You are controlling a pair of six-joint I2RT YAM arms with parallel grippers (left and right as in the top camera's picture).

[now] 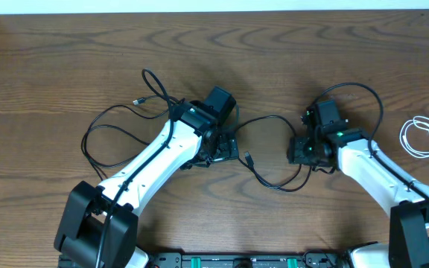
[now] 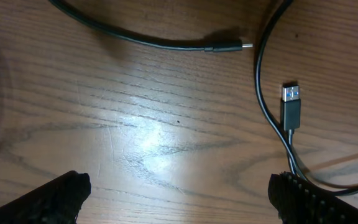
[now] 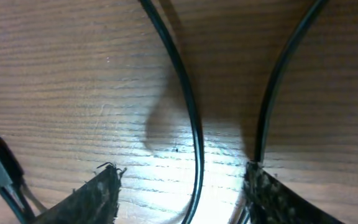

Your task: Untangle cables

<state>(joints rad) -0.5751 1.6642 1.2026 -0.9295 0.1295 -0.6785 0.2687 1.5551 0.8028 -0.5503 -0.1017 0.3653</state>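
Right tool [image 3: 180, 171] part open; black cable [image 3: 183, 81] lies between its jaws.

We count two arms, left arm [image 1: 155, 160] and right arm [image 1: 371, 167], one gripper apiece: left gripper [image 2: 182, 202], right gripper [image 3: 185, 199]. White cable [image 1: 423, 138]: one, well beyond the right gripper. Black cables [image 2: 135, 38]: at least two, total unclear. Plug ends [image 2: 292, 102]: two ahead of the left gripper.

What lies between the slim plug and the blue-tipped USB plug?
One black cable strand passes between slim plug and USB plug; left wrist view shows it.
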